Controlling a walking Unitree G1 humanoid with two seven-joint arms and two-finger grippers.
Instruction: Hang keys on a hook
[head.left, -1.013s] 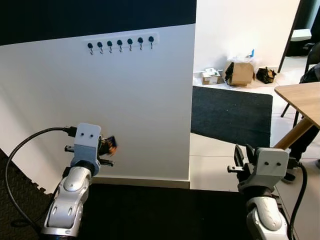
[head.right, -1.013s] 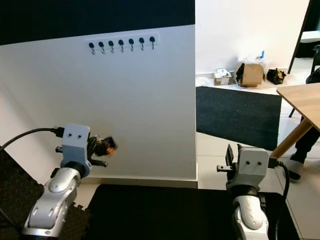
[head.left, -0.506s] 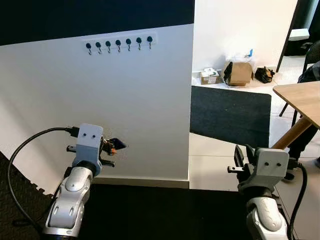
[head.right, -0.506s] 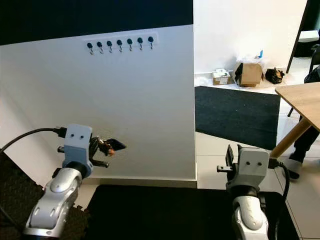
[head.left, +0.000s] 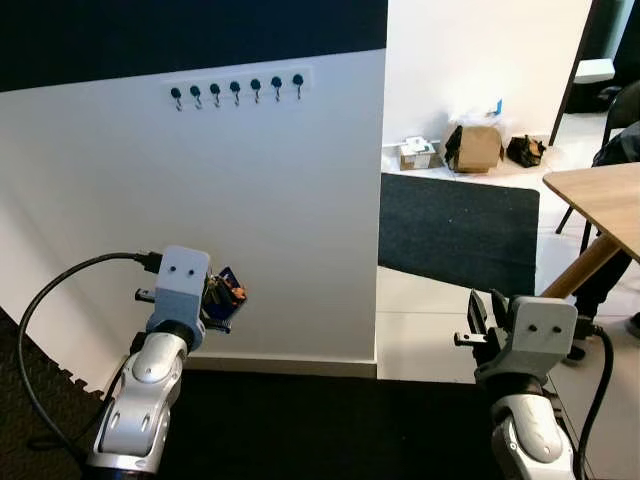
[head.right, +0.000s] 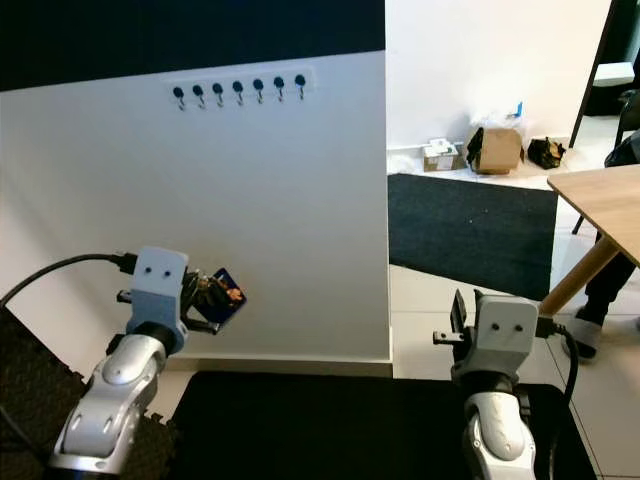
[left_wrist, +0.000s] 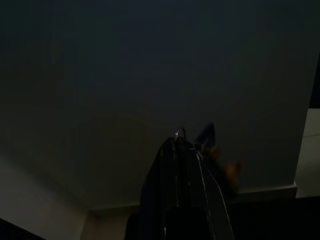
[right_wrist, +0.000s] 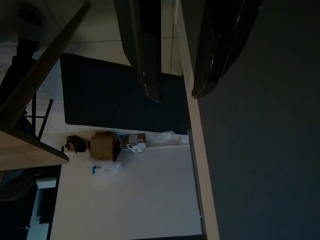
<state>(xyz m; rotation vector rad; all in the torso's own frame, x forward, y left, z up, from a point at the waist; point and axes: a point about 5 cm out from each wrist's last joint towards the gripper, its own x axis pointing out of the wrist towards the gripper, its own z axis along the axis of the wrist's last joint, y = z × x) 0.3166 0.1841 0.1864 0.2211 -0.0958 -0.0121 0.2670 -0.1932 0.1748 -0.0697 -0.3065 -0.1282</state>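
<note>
A white rail with several black hooks (head.left: 235, 87) is fixed high on the white wall panel (head.left: 280, 220). Far below it, my left gripper (head.left: 216, 299) is shut on a bunch of keys (head.left: 228, 294) with a dark blue tag and an orange piece, held just in front of the panel. The dim left wrist view shows the shut fingers (left_wrist: 182, 170) with a key ring and the tag (left_wrist: 207, 136) at their tips. My right gripper (head.left: 482, 315) hangs low at the right, fingers open, nothing between them.
The panel ends at a vertical edge (head.left: 381, 200). Right of it lie a black rug (head.left: 455, 232), a cardboard box (head.left: 478, 147) and small items by the far wall. A wooden table (head.left: 600, 205) stands at the right. Black mats (head.left: 300, 420) cover the floor before me.
The key tag has swung: it stuck out sideways half a second ago and now hangs tilted by the fingers. The left gripper has shifted slightly right; the camera drifted a little.
</note>
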